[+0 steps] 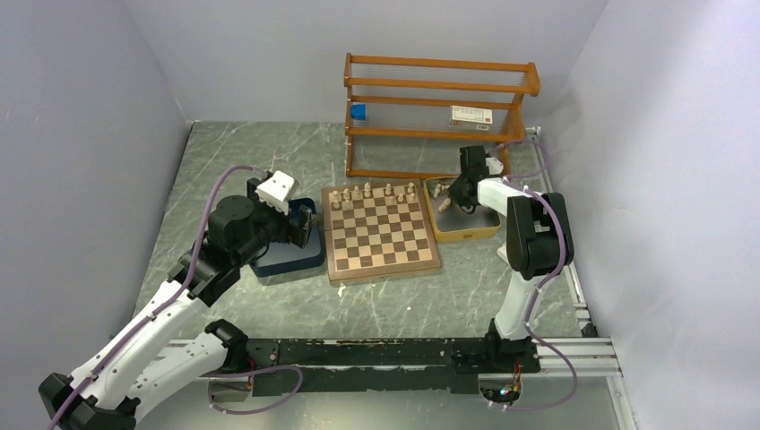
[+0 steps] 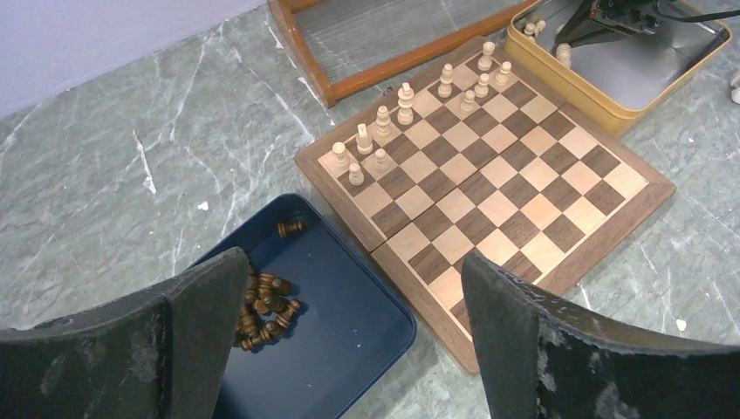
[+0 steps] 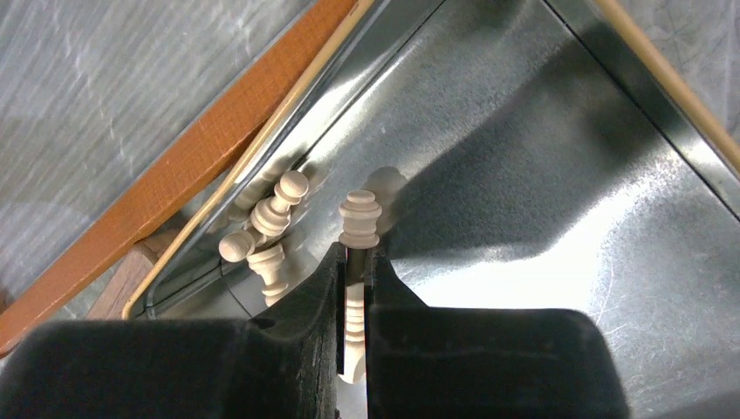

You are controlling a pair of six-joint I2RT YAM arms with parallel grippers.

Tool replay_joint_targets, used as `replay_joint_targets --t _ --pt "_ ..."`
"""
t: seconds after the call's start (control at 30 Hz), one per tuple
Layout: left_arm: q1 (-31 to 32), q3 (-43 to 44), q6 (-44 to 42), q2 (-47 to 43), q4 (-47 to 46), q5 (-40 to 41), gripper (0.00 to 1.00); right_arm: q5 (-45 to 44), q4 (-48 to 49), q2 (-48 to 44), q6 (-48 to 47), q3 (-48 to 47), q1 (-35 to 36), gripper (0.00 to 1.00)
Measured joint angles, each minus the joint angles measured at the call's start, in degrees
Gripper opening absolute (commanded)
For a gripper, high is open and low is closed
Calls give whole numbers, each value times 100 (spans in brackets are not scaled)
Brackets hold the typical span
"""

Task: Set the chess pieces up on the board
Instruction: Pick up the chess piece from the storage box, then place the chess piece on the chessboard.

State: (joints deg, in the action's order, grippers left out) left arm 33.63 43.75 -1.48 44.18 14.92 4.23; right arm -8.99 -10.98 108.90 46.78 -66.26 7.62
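Note:
The board (image 1: 381, 231) lies mid-table with several pale chess pieces (image 1: 372, 192) standing on its two far rows. Inside the tan tray (image 1: 466, 228), my right gripper (image 3: 356, 253) is shut on a pale chess piece (image 3: 359, 218). The piece's round end pokes out past the fingertips. Two or three loose pale pieces (image 3: 266, 227) lie in the tray corner beside it. My left gripper (image 2: 353, 262) hangs open over the dark blue tray (image 2: 349, 340). Several dark brown pieces (image 2: 266, 305) lie heaped by its left finger, and nothing is between its fingers.
A wooden rack (image 1: 439, 112) stands at the back, right behind the board and the tan tray (image 2: 611, 96). The blue tray (image 1: 287, 255) sits against the board's left edge (image 2: 489, 201). Grey walls close in both sides.

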Motion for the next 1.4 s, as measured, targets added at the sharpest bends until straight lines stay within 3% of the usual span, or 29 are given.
replay_joint_targets --t 0.3,0.53,0.83,1.0,1.2,1.4 --pt "0 122 605 573 57 -118 88 -260 85 -177 -914 -160 -2 0" --pt "-2 894 1453 1360 203 -568 79 -177 721 -1292 -1845 -57 -2 0" --pt "-221 1668 2354 2485 79 -1797 73 1515 2282 -2625 -2736 1012 116 0" --pt "-448 1694 2702 2793 -525 -2691 70 2319 3062 -2966 -2691 1626 442 0" --pt "-568 1596 2999 2905 -1556 -3554 70 2675 3923 -3427 -2627 1941 1379 0" --pt "-654 1453 3191 3106 -2452 -4103 73 2868 4553 -3591 -2280 1945 1683 0"
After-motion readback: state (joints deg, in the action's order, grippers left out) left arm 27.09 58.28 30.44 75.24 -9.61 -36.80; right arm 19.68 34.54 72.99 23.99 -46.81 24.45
